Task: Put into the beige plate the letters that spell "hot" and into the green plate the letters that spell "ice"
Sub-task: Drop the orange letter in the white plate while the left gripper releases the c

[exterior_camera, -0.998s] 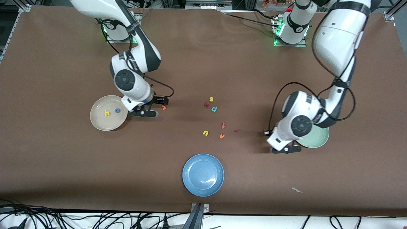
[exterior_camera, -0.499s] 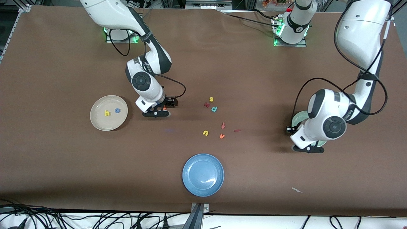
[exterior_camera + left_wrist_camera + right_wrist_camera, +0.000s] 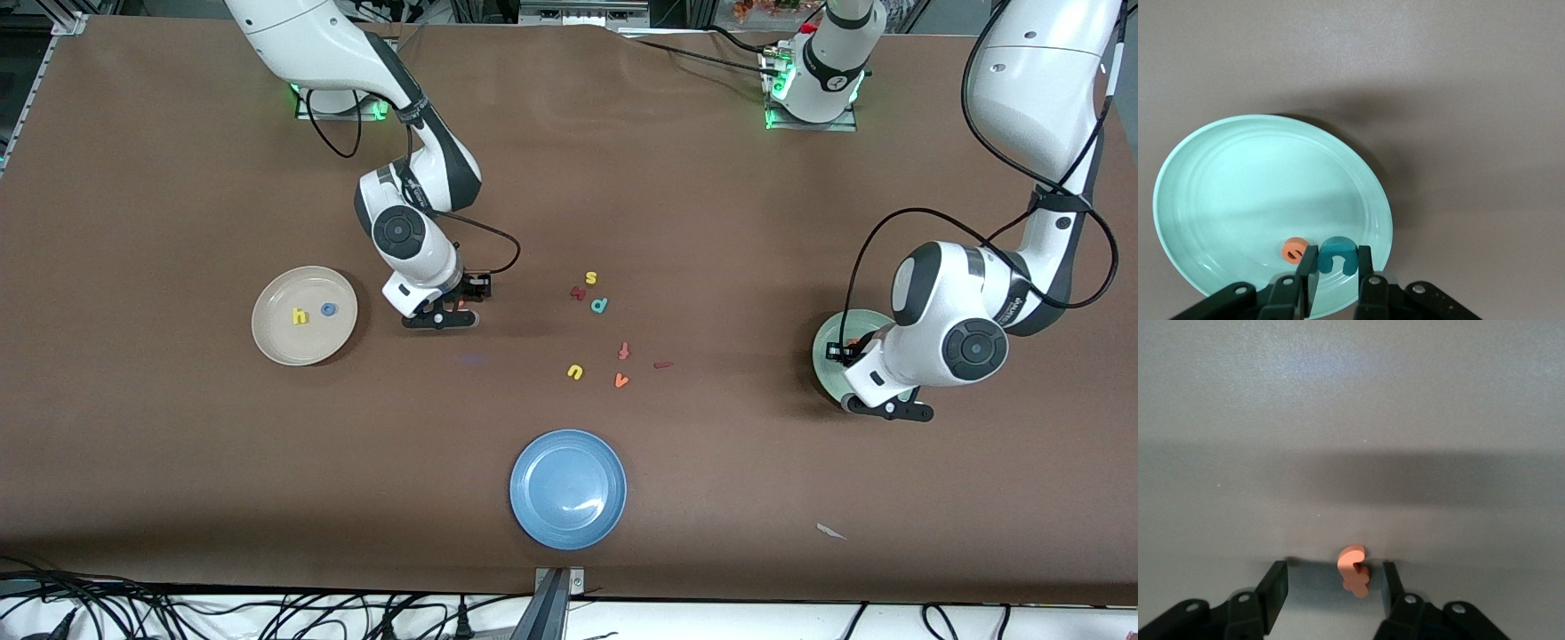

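Orange t (image 3: 1354, 571) between right hand (image 3: 1331, 587) fingers

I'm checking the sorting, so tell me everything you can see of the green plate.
The green plate is round, shallow, pale mint and glossy, with faint rings inside. It lies flat on the brown table at the left arm's end. An orange e rests in it. The left gripper is over its rim, jaws shut on a teal c.
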`<state>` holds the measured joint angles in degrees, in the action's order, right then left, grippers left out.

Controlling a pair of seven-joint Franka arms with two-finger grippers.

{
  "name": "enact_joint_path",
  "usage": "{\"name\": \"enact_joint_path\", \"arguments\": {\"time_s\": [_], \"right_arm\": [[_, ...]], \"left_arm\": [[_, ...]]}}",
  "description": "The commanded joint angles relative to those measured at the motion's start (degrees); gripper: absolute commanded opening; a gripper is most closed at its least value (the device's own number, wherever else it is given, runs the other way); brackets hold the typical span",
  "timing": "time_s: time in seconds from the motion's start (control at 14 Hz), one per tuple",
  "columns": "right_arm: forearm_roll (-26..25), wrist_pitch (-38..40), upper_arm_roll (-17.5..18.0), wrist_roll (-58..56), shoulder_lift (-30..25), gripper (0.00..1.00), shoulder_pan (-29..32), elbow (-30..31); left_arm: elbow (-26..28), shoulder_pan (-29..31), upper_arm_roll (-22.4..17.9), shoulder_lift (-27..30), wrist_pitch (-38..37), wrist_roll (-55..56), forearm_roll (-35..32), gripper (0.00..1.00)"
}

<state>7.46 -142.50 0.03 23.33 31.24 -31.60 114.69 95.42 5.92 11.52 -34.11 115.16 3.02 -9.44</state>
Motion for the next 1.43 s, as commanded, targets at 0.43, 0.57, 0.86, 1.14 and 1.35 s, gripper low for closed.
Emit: {"name": "enact_joint_path", "arguments": {"time_s": [0.43, 0.57, 0.86, 1.14, 1.35], "right_arm": [[-0.34, -1.12, -0.11, -1.53, -0.04, 0.13, 0.31, 1.41], [-0.26, -0.94, -0.11, -1.09, -0.22, 0.06, 0.31, 1.41], [-0.08, 5.51, -3.25, -1.87, -5.55, 0.02, 0.31, 0.28], [-0.34, 17.49, -10.37, -6.77, -12.77, 0.02, 0.31, -1.48], [-0.26, 23.39, -18.98, -17.93, -13.32, 0.02, 0.31, -1.41]], "left_arm": [[7.48, 4.1, 0.25, 3.34, 8.31, -4.78, -2.16, 0.0], [10.91, 4.45, 0.17, 4.92, 12.0, -4.78, -2.16, 0.0], [15.39, 5.07, 0.17, 6.33, 18.24, -4.61, -2.16, 0.02], [15.23, 5.07, 0.25, 6.33, 18.44, -4.69, -2.16, 1.0], [14.88, 4.98, 0.25, 6.33, 18.17, -3.82, -2.07, 1.0]]}}
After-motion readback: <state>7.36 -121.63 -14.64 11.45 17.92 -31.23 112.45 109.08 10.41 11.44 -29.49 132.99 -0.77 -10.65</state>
